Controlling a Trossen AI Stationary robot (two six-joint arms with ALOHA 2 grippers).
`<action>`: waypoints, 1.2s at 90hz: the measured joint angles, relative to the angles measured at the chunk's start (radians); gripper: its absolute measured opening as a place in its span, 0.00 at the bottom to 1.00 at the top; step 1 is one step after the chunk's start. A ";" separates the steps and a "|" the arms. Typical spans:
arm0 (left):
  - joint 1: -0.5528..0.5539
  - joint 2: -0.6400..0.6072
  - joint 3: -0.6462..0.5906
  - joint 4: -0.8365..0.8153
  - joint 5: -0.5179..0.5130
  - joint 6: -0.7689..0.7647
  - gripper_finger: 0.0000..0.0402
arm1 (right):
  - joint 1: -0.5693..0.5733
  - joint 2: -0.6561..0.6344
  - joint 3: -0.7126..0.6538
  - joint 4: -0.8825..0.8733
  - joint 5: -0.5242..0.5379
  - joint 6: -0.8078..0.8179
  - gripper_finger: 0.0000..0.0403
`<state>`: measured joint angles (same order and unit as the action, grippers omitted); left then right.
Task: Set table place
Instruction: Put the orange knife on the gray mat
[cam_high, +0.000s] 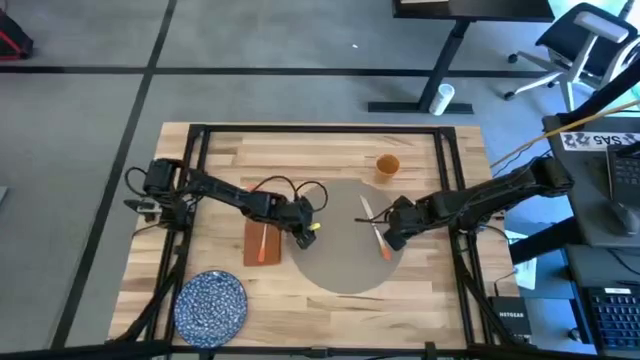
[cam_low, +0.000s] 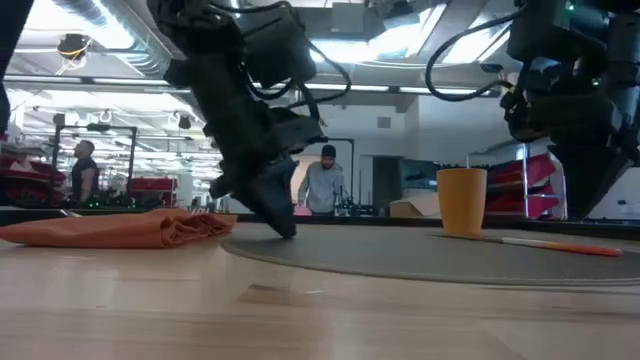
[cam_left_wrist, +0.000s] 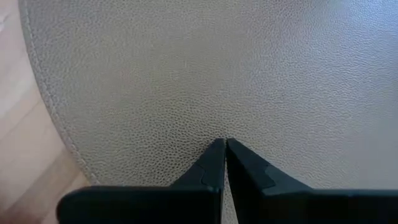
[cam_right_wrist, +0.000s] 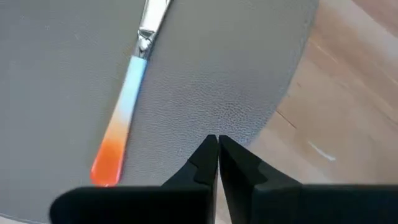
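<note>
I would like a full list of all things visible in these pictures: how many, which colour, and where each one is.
table: one, light wood planks with black frame rails, under everything.
placemat: one, grey-beige, round, centre of the table.
utensil: one, metal with a handle fading from light blue to orange, on the placemat's right part.
napkin: one, rust-red, left of the placemat, an orange-handled utensil on it.
cup: one, orange, beyond the placemat's far edge.
plate: one, blue speckled, near-left corner.
people: two, in the room behind, seen in the low view.
left gripper: one, dark, shut, at the placemat's left edge.
right gripper: one, dark, shut, over the placemat's right edge beside the utensil.
</note>
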<state>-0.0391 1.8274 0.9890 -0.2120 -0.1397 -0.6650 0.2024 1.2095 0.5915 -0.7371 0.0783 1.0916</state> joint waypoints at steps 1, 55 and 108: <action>0.001 0.000 0.000 0.000 0.001 0.003 0.00 | 0.000 0.000 0.000 0.004 0.000 0.000 0.00; 0.048 -0.001 -0.001 -0.006 -0.004 0.025 0.00 | 0.007 0.104 0.000 0.233 -0.083 0.031 0.00; 0.047 -0.001 -0.001 -0.005 -0.003 0.025 0.00 | 0.146 0.204 0.000 0.331 -0.098 0.195 0.00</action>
<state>0.0074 1.8259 0.9878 -0.2169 -0.1428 -0.6399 0.3488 1.4134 0.5911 -0.4064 -0.0201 1.2865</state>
